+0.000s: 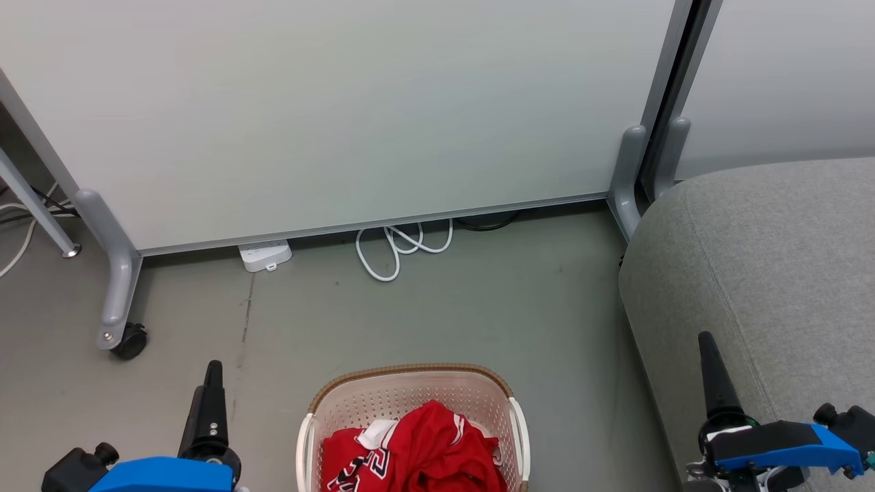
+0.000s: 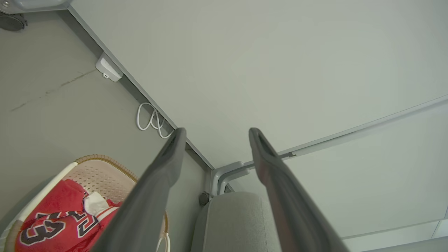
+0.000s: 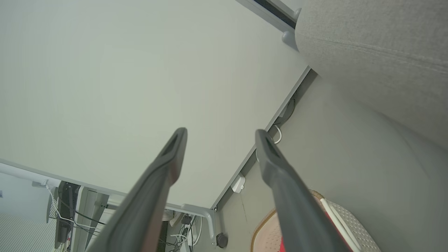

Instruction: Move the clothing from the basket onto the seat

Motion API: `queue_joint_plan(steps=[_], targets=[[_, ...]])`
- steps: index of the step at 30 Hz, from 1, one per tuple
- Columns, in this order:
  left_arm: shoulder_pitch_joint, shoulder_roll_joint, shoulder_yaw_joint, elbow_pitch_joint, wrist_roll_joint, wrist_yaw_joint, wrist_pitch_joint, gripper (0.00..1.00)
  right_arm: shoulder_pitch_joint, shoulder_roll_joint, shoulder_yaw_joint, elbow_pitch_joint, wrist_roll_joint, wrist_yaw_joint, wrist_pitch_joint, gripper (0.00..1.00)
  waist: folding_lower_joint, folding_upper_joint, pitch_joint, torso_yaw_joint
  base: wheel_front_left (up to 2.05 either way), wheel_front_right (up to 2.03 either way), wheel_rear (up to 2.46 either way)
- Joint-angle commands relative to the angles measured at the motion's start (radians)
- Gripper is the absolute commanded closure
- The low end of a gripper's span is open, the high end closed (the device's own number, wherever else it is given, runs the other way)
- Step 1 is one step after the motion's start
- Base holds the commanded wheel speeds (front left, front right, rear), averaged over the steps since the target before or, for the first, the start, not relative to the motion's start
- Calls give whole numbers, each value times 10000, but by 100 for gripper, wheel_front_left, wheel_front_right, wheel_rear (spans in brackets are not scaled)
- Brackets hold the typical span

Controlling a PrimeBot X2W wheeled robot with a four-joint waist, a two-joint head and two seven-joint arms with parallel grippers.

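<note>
Lying bunched in the laundry basket (image 1: 410,372) on the near floor (image 1: 478,301), the red jerseys (image 1: 417,447) sit left of the grey sofa seat (image 1: 765,260); left gripper (image 2: 217,132) and right gripper (image 3: 221,133) hover, fingers spread apart, empty.

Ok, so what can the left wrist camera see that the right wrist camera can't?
Left wrist view, not the right wrist view: the open left hand and the big black-and-white number on the red soft-fabric clothing. Right wrist view, not the left: the open right hand and a tangle of dark and white cables at its lower left. Both share the cream-white perforated plastic basket, the grey fabric sofa seat, the white power strip and the pale partition wall.
</note>
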Motion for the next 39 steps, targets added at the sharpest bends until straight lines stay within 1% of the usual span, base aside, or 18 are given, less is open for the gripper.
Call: queue_joint_plan(steps=[1,9,19,39], targets=[[-278,102,-83,-184,518,38,-109,0,-233,-34,69,-226,-523,2,-77,0,0,0,0,1,0,0,0],[-250,114,-313,-201,2165,67,-389,0,-140,-39,202,-512,-1995,3,-190,0,0,0,-2,2,0,0,0],[-229,126,-467,-344,3773,140,-741,0,-10,-46,293,-785,-3555,3,-392,0,0,0,-36,23,0,0,0],[-272,146,-720,-523,5793,307,-1300,0,75,-58,340,-1076,-5859,2,-615,0,0,0,23,25,0,0,0]])
